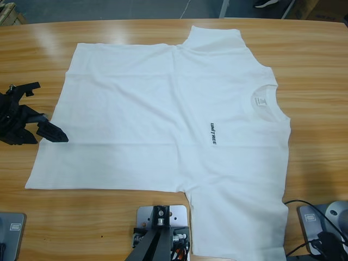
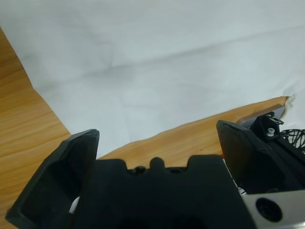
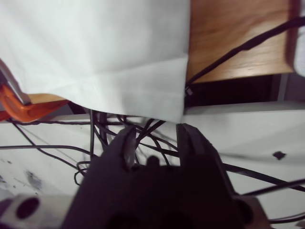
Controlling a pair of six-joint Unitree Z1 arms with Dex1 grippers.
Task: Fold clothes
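Observation:
The clothes are one white T-shirt spread flat on the wooden table, front up, with the collar toward the right and dark chest lettering. My left gripper rests at the table's left side, just off the shirt's hem, open and holding nothing. The left wrist view shows that hem corner ahead of my left gripper. My right gripper is out of the high view. It sits at the near table edge by a hanging sleeve, jaws a little apart, gripping nothing.
Tangled black cables and an orange clamp hang below the table edge near the right gripper. A black cable lies on the table at the bottom right. Bare wood surrounds the shirt on the left and front.

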